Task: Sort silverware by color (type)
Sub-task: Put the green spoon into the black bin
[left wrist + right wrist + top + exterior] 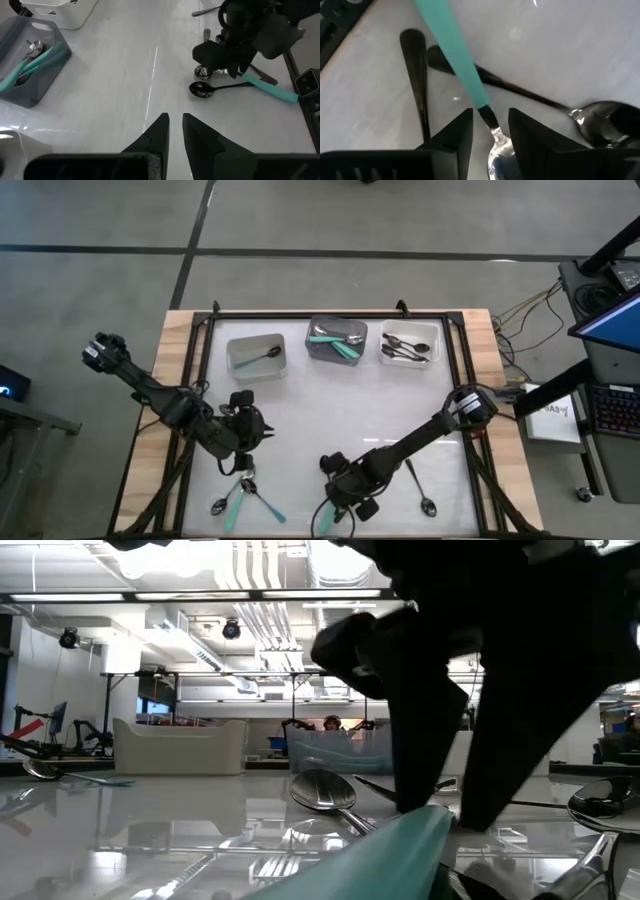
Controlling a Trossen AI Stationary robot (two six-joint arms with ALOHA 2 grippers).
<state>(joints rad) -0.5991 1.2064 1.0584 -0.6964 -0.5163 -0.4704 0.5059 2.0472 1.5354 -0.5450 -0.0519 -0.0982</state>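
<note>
Right gripper (490, 131), low in the high view's centre, straddles a teal spoon (455, 55), not yet clenched; next: close, carry to the middle bin (335, 338). Left gripper (175, 131) waits, slightly parted.

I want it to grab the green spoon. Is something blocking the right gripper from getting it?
No. The right gripper is open, with its fingers on both sides of the teal-handled spoon. Two black spoons lie under or beside it.

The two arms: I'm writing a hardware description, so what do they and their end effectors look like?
Both are dark, nearly black, jointed arms with bulky rounded joints. The left end effector and the right end effector each end in two flat, wedge-shaped black fingers. White markings show on both arms.
</note>
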